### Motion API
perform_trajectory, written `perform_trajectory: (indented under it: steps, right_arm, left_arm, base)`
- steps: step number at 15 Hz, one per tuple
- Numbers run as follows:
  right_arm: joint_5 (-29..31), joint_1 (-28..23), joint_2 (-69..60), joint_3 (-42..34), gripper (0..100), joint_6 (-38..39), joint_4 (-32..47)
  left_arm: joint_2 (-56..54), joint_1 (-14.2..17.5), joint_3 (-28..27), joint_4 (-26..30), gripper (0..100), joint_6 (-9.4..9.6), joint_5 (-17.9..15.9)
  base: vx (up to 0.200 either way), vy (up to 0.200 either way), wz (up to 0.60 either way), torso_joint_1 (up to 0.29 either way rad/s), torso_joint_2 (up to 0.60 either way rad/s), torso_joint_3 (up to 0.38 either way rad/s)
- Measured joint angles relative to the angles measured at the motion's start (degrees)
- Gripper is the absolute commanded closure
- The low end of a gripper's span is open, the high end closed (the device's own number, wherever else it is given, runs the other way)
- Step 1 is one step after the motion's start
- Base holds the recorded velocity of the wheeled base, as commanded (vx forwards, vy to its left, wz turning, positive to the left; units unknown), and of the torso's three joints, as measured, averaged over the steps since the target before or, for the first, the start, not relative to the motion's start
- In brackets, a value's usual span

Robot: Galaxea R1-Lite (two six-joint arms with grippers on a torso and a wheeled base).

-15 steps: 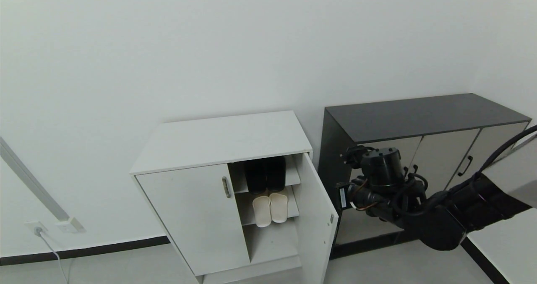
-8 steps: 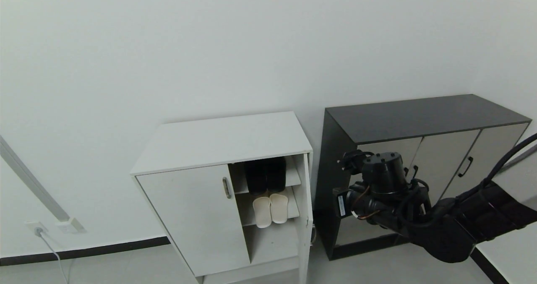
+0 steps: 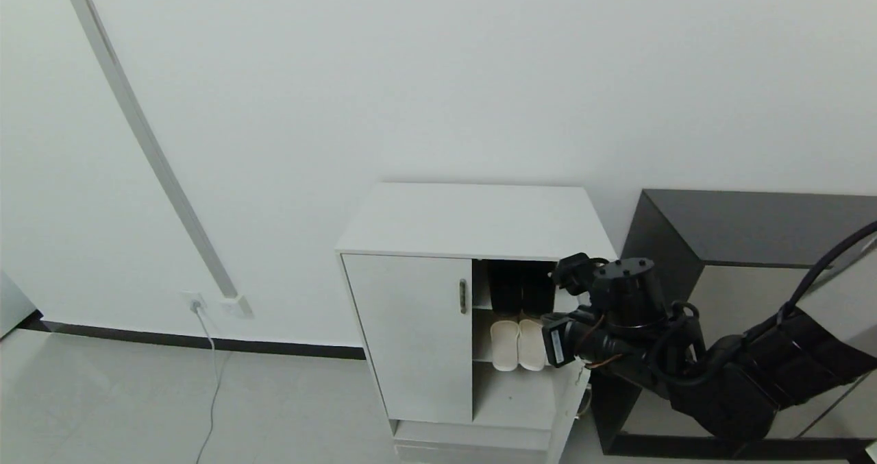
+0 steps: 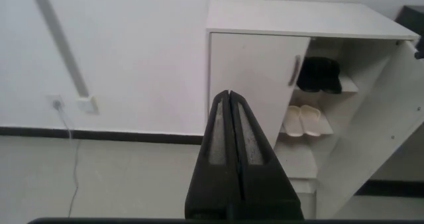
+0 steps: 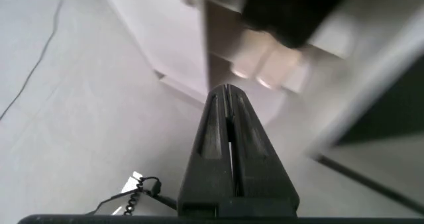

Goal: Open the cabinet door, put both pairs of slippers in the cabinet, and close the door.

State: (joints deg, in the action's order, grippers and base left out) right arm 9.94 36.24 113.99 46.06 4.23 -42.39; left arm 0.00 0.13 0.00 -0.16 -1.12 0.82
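Your left gripper (image 4: 229,98) has its two fingers pressed flat together with nothing between them, and it hangs well apart from the white cabinet (image 3: 473,221), facing its front. Your right gripper (image 5: 227,95) is also drawn together, a thin slit between the fingers and nothing held. It sits close to the cabinet's open half, well above the floor (image 3: 137,395).

The cabinet has two doors. The left door (image 3: 411,334) is closed and carries one handle (image 3: 463,296); the right door (image 4: 387,128) is swung out. Inside you can count two pairs, four slippers in all. The black slippers (image 3: 517,286) sit on the upper shelf and the white slippers (image 3: 517,335) on the shelf below, each pair side by side. The lowest compartment is bare.

From the head, your right arm (image 3: 719,382) covers most of the open door and the gripper's fingers are hidden. The left wrist view gives you much of the door's inner face instead. The right wrist view is blurred, so both pairs read only as a pale and a dark patch.

A second, dark cabinet (image 3: 754,224) stands just beside the white one, cut off at the edge. One wall socket (image 3: 195,304) has a cable (image 3: 214,375) trailing down, under one slanted wall strip (image 3: 137,121).
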Motion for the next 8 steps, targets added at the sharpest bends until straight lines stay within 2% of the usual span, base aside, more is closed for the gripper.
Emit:
perform_trajectory:
  steps: [2,4,8]
  right_arm:
    - [1.23,-1.0,-0.05,-0.13,100,-1.99,0.16]
    - [6.12,-2.43,0.0,-0.35,100,-5.53,0.27]
    - [9.98,-5.81,0.23,-3.06,100,-12.37,0.73]
  left_arm:
    - [0.0,0.0,0.0,-0.02,100,0.01,-0.02]
    - [0.0,0.0,0.0,0.0,100,0.0,0.02]
    - [0.0,-0.04,0.0,0.0,100,0.0,0.05]
  base:
    - [0.0,0.0,0.0,0.0,0.0,0.0]
    - [0.0,0.0,0.0,0.0,0.0,0.0]
    - [0.0,0.0,0.0,0.0,0.0,0.0]
